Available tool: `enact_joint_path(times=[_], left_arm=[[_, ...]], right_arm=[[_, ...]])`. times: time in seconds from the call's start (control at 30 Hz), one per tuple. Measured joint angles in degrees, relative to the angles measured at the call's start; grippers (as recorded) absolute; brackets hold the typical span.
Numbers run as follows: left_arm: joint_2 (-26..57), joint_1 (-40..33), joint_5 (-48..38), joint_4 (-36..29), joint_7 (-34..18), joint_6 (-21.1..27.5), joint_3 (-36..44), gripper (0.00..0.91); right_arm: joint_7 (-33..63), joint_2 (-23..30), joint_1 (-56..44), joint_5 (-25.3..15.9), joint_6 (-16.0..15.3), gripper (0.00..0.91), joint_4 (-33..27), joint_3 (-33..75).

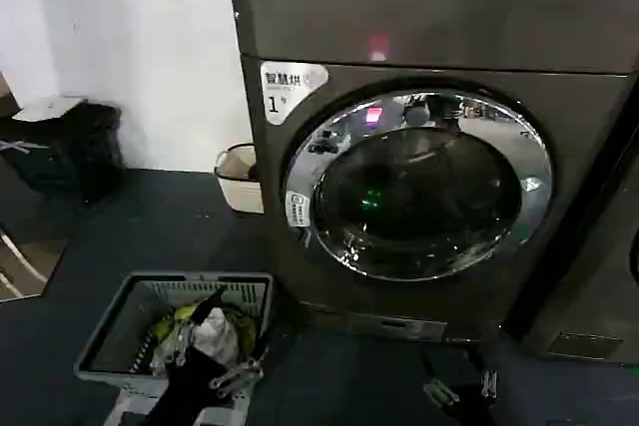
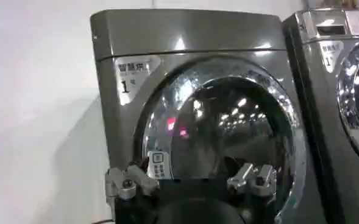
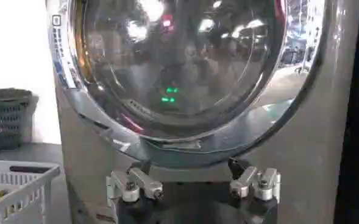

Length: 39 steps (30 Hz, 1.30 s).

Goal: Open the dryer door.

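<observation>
The dryer (image 1: 419,27) is a dark bronze-grey front loader with a silver "1" sticker (image 1: 290,82). Its round dryer door (image 1: 419,182), chrome rim around dark glass, sits shut flush with the front. My left gripper (image 1: 232,378) hangs low in front of the dryer's left corner, over a basket. In its wrist view my left gripper (image 2: 191,179) is open and empty, facing the dryer door (image 2: 222,134) from some way off. My right gripper (image 1: 461,388) is low, below the door's right half. It (image 3: 194,184) is open and empty, just under the chrome rim (image 3: 185,143).
A grey laundry basket (image 1: 128,296) with clothes stands on the dark floor at front left. A small white bin (image 1: 238,179) sits by the dryer's left side and a dark basket (image 1: 70,147) stands by the wall. Another machine (image 1: 599,276) adjoins the dryer on the right.
</observation>
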Motion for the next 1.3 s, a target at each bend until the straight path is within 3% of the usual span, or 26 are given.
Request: enact_joint_path(times=[0.1, 0.2, 0.4, 0.63, 0.93, 1.3], left_arm=[[0.0, -0.1, -1.3, -0.3, 0.4, 0.3, -0.1, 0.907], [0.0, -0.7, -2.7, -0.3, 1.3, 0.2, -0.6, 0.907], [0.1, -0.9, -5.6, -0.8, 1.9, 0.3, -1.7, 0.907], [0.0, -0.2, -4.1, -0.5, 1.9, 0.4, -1.4, 0.907], [0.4, 0.1, -4.1, 0.7, 2.4, 0.4, -2.4, 0.907], [0.0, 0.1, -3.1, 2.3, 2.6, 1.4, -2.9, 0.907]], right_arm=[[-1.8, -0.9, 0.6, -1.5, -0.3, 0.907, 0.5, 0.8], [-3.0, -2.5, 1.7, 0.4, -2.5, 0.907, 1.4, 1.7], [-4.6, -7.6, 5.3, 6.6, -8.3, 0.907, 2.9, 1.8], [-6.4, -16.2, 11.8, 13.9, -12.4, 0.907, 2.5, 0.3], [-7.3, -26.0, 22.0, 18.8, -14.5, 0.907, 0.2, -6.7], [-8.5, -30.5, 37.5, 21.5, -14.5, 0.907, -5.7, -20.3]])
